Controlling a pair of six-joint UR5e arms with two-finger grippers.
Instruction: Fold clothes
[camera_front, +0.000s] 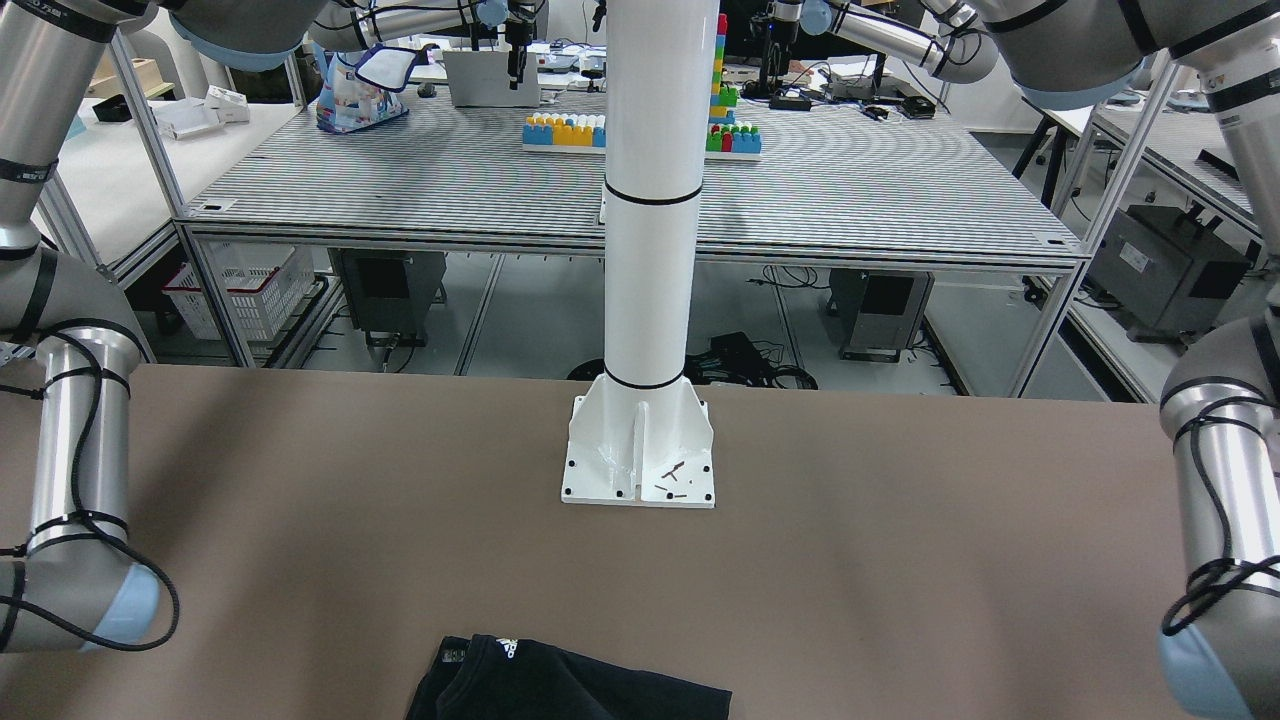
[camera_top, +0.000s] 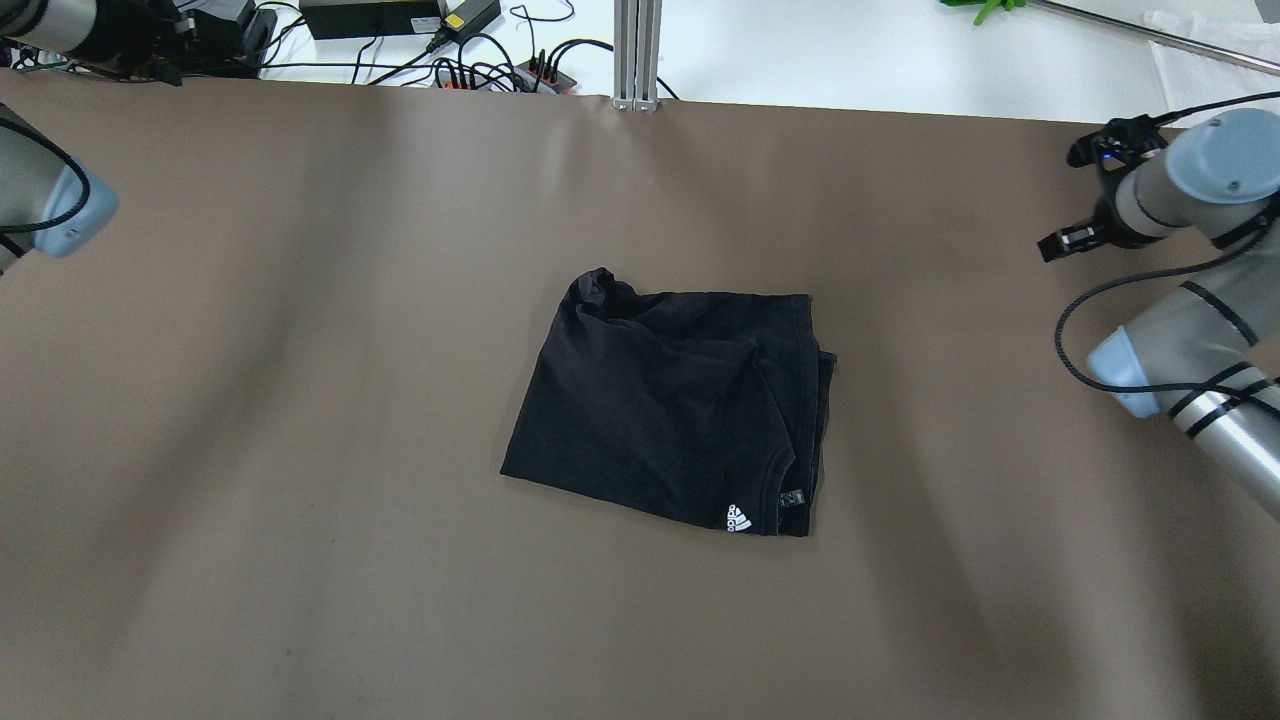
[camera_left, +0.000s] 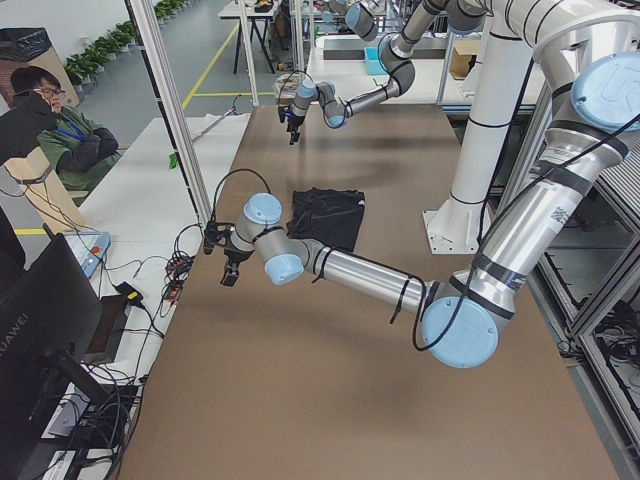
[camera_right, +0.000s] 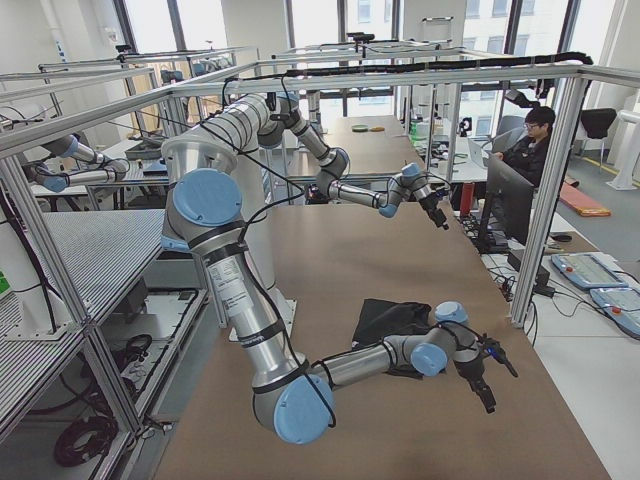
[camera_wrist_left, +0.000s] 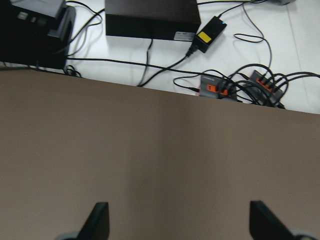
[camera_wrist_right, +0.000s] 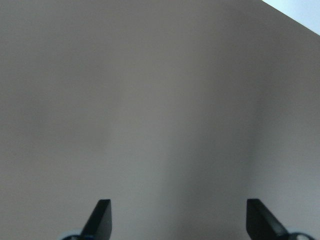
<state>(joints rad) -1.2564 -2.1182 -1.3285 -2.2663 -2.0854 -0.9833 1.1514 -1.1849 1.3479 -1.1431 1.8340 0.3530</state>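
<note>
Garment: black garment lay folded into a rough rectangle in the middle of the table, its white logo at the corner nearest the robot's right (far left corner bunched up).
Left gripper: left gripper had its fingers spread wide and held nothing. It hung over bare table by the far edge, with cables just beyond and the garment well apart.
Right gripper: right gripper also had its fingers wide apart and empty. It hung over bare table on the robot's right, well apart from the garment.
</note>
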